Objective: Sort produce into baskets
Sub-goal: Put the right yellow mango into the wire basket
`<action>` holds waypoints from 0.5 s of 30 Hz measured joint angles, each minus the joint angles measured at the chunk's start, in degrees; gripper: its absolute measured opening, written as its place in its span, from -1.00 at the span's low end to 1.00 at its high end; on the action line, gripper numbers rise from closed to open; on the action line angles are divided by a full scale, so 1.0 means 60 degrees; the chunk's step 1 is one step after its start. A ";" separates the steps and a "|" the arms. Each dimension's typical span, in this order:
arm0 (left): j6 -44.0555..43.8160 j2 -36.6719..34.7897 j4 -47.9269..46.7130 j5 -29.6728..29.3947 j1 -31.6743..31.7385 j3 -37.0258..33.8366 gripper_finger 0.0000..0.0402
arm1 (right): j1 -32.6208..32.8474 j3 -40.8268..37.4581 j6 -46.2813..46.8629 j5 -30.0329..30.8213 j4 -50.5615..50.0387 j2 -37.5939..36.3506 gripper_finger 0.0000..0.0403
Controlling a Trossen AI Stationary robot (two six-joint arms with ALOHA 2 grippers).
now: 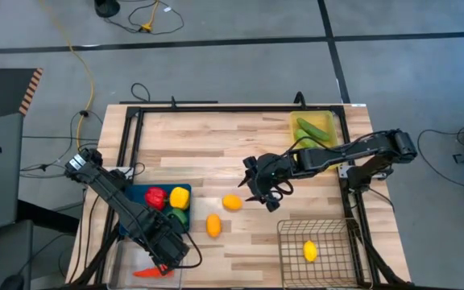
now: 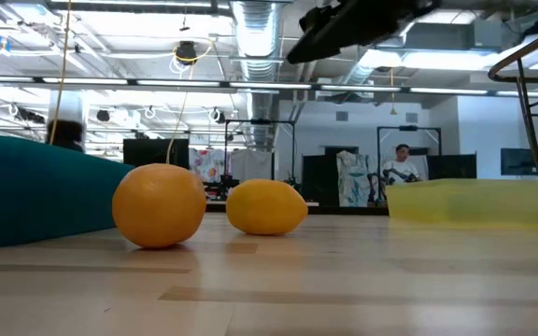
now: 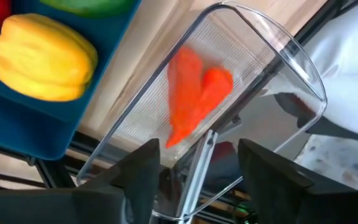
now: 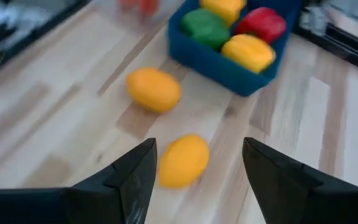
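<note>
Two lemons (image 1: 232, 202) (image 1: 213, 225) lie on the wooden table. My right gripper (image 1: 260, 196) hovers open just right of the farther lemon, which shows ahead between its fingers in the right wrist view (image 4: 182, 160). My left gripper (image 1: 167, 256) is open and empty over the clear bin (image 3: 272, 43), which holds orange carrots (image 3: 194, 99). The blue tray (image 1: 139, 195) holds red, yellow and green peppers (image 1: 179, 196). The yellow tray (image 1: 322, 121) holds cucumbers (image 1: 312, 129). The wire basket (image 1: 288, 250) holds one lemon (image 1: 310, 251).
A black metal frame (image 1: 216, 109) runs around the table's far and side edges. In the low view the two lemons (image 2: 160, 205) sit between the blue tray (image 2: 26, 201) and the yellow tray (image 2: 474, 201). Bare wood lies between the trays. A person shows far behind the table.
</note>
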 joint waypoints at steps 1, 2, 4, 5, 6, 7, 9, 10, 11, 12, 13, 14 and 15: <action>0.0125 0.0002 0.0001 0.0000 0.0013 0.0000 0.04 | 0.0000 0.0000 0.0439 0.0120 0.0234 0.0069 0.32; 0.0274 0.0002 0.0006 -0.0008 0.0017 0.0000 0.06 | 0.0000 0.0000 0.0888 0.0259 0.0365 0.0089 0.32; 0.0574 0.0002 0.0008 -0.0011 0.0034 0.0000 0.09 | 0.0000 -0.0007 0.1665 0.0415 0.0493 0.0271 0.32; 0.0732 0.0002 0.0015 -0.0026 0.0040 0.0000 0.10 | -0.0001 0.0004 0.1959 0.0424 0.0749 0.0409 0.32; 0.0835 0.0002 0.0022 -0.0062 0.0040 0.0000 0.10 | -0.0007 0.0021 0.2162 0.0488 0.0803 0.0502 0.32; 0.0895 0.0002 0.0014 -0.0138 0.0045 -0.0004 0.10 | -0.0007 0.0003 0.2316 0.0556 0.0737 0.0652 0.32; 0.1101 0.0002 0.0015 -0.0409 0.0047 -0.0004 0.10 | -0.0005 -0.0008 0.2475 0.0561 0.0922 0.1029 0.32; 0.1211 0.0002 0.0025 -0.0550 0.0047 -0.0004 0.10 | -0.0003 0.0004 0.2489 0.0561 0.0996 0.1193 0.32; 0.1299 0.0002 0.0032 -0.0698 0.0050 -0.0004 0.10 | 0.0000 0.0000 0.2496 0.0565 0.0970 0.1344 0.32; 0.1351 0.0002 0.0034 -0.0890 0.0057 -0.0004 0.10 | 0.0000 -0.0007 0.2498 0.0572 0.1027 0.1540 0.32; 0.1422 0.0002 0.0029 -0.1058 0.0058 -0.0004 0.10 | 0.0000 -0.0005 0.2522 0.0576 0.1178 0.1711 0.32; 0.1503 0.0002 0.0034 -0.1188 0.0060 -0.0004 0.11 | -0.0002 0.0004 0.2599 0.0599 0.1249 0.1824 0.32; 0.1559 0.0002 0.0036 -0.1321 0.0076 -0.0004 0.11 | -0.0007 0.0002 0.2774 0.0601 0.1223 0.1948 0.32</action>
